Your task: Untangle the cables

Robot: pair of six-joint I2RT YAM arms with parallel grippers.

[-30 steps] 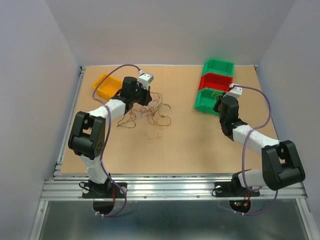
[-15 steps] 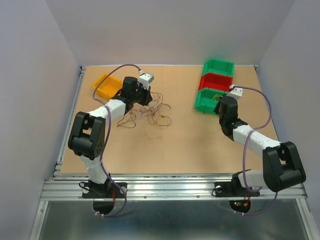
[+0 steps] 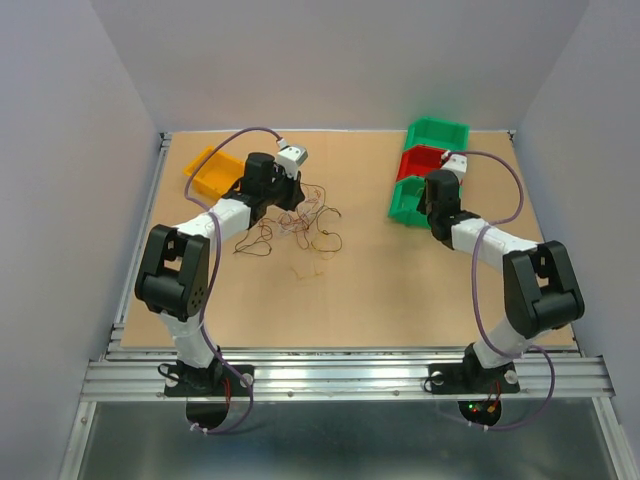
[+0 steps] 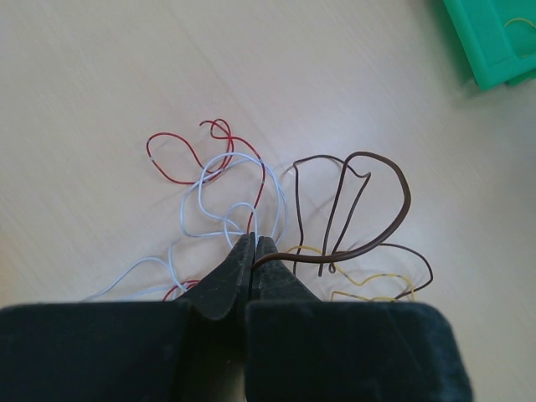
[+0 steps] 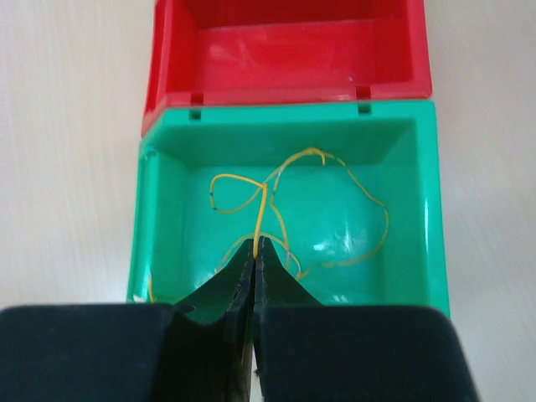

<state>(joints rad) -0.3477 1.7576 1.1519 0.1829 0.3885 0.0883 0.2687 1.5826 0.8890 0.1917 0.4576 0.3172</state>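
Far left on the tan board table (image 3: 380, 290) sits an orange plastic bin (image 3: 208, 172), near the back corner. Just beside it the left arm reaches out across the board. The left gripper (image 4: 253, 241) is held above the far edge of the tangle of thin coloured cables (image 3: 305, 225), its two black fingers pressed tight together.

From its wrist camera, a brown cable (image 4: 378, 193) comes out right at the fingertips and loops up and round to the right. A white cable (image 4: 209, 197) and a red cable (image 4: 178, 157) also run in to the same spot. Which of these strands is truly caught between the tips, I cannot tell. A yellow cable (image 4: 368, 289) lies flat on the board just right of the fingers, crossing under the brown one. The whole tangle lies on the table left of centre, well apart from the bins on the right.

On the right stands a row of three plastic bins, touching one another: a far green bin (image 3: 437, 134), a red bin (image 3: 425, 163) in the middle and a near green bin (image 5: 151, 218). The right gripper (image 5: 255, 243) hangs over the near green bin, closed to a point and pinching a loose yellow wire (image 5: 265, 197). The rest of this wire curls across the floor of that bin.
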